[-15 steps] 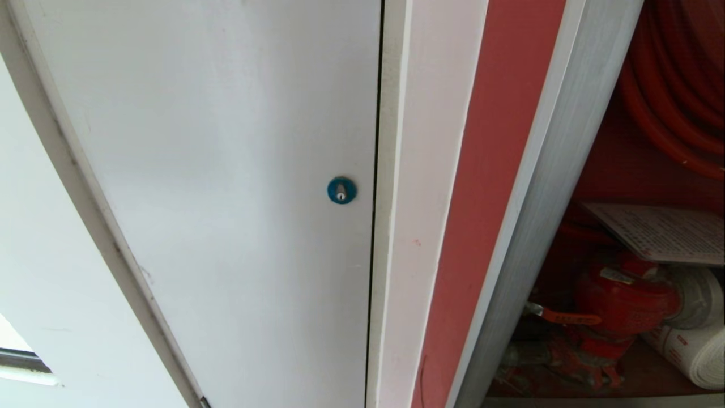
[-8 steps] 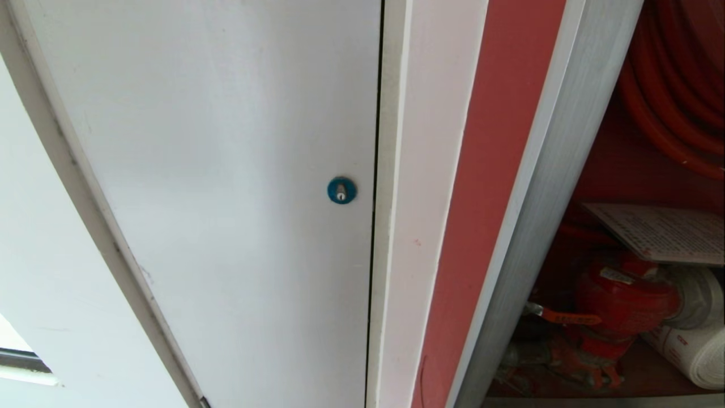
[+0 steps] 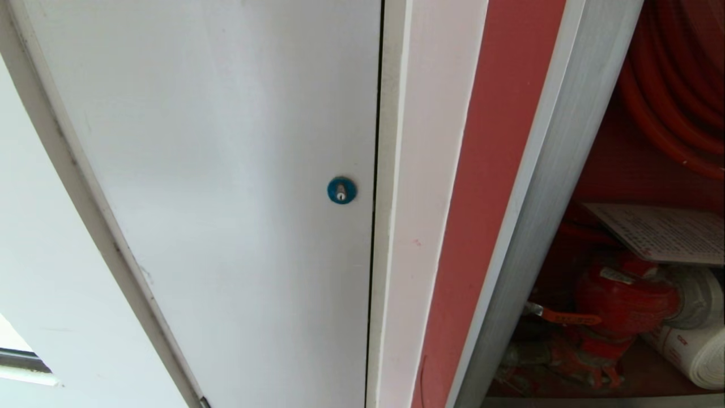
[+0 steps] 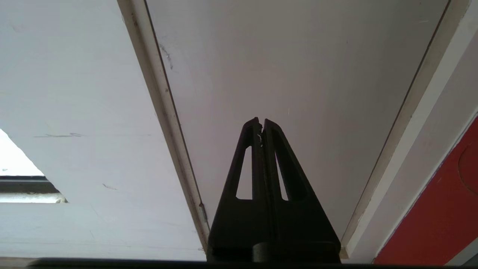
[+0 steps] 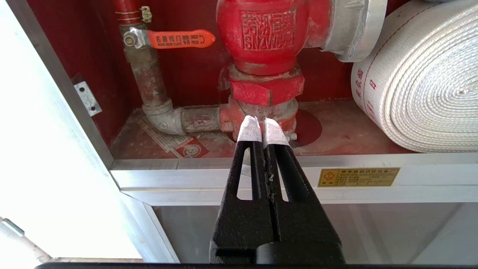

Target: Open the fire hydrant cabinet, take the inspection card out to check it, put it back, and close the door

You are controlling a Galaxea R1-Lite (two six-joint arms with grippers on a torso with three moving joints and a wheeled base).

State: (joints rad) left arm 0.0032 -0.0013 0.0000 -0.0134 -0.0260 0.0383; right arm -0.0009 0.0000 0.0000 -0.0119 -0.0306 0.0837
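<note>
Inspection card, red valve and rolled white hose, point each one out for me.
inspection card [image 3: 665, 232], head view, on its printed face.
red valve [image 5: 267, 33], right wrist view, on the embossed body.
rolled white hose [image 5: 429, 86], right wrist view, on the coiled side.

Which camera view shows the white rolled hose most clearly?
The right wrist view: the white rolled hose fills its side, coils and red stripe plain, beside the red valve. The head view catches only part of it at its lower corner. The left wrist view shows none.

brushed metal cabinet frame, woven cloth hose
</note>
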